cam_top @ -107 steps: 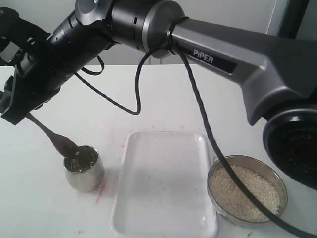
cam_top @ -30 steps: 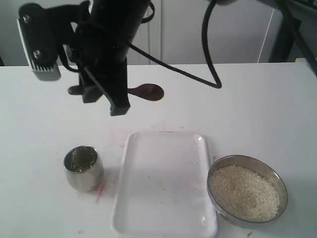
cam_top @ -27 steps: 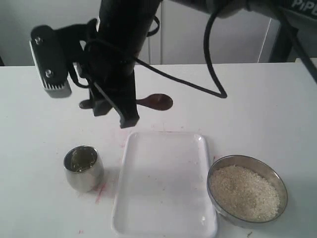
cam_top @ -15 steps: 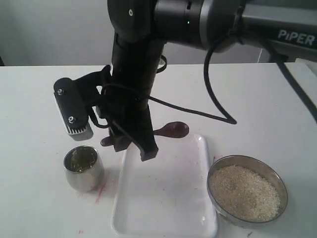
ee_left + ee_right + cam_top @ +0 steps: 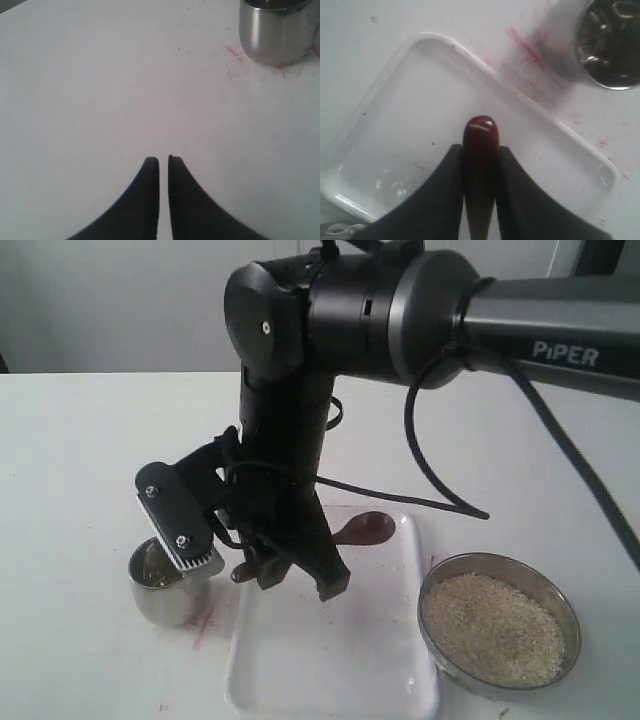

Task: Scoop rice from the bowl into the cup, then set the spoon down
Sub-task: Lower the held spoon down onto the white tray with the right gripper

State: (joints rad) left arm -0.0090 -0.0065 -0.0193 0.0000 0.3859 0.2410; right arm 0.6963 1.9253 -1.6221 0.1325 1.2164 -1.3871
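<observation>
Two black grippers work over a white tabletop (image 5: 80, 440), and only one of them carries anything. The right gripper (image 5: 300, 575), on a black arm marked PIPER that reaches in from the right of the exterior view, has its jaws clamped on the handle of a slim, dark reddish-brown wooden spoon (image 5: 365, 528). The spoon lies roughly level and well above a glossy white rectangular tray (image 5: 330, 670) at mid-table, its oval head near the tray's far right corner. It does not touch the tray. The right wrist view shows the spoon (image 5: 480, 132) pinched between two dark fingers (image 5: 451, 172) above the tray floor (image 5: 410, 115). A small shiny steel cup (image 5: 170, 600) with rounded sides stands just left of the tray, partly hidden by the arm's grey wrist camera housing (image 5: 180, 525), and its contents cannot be made out. Red smears (image 5: 205, 620) mark the table between cup and tray. A wide, shallow round steel bowl (image 5: 500, 558) sits just right of the tray, filled with off-white rice (image 5: 495, 625). The left gripper (image 5: 163, 161) hangs over bare table, its jaws drawn to a thin slit with nothing between them, the cup (image 5: 277, 30) well apart from it.
</observation>
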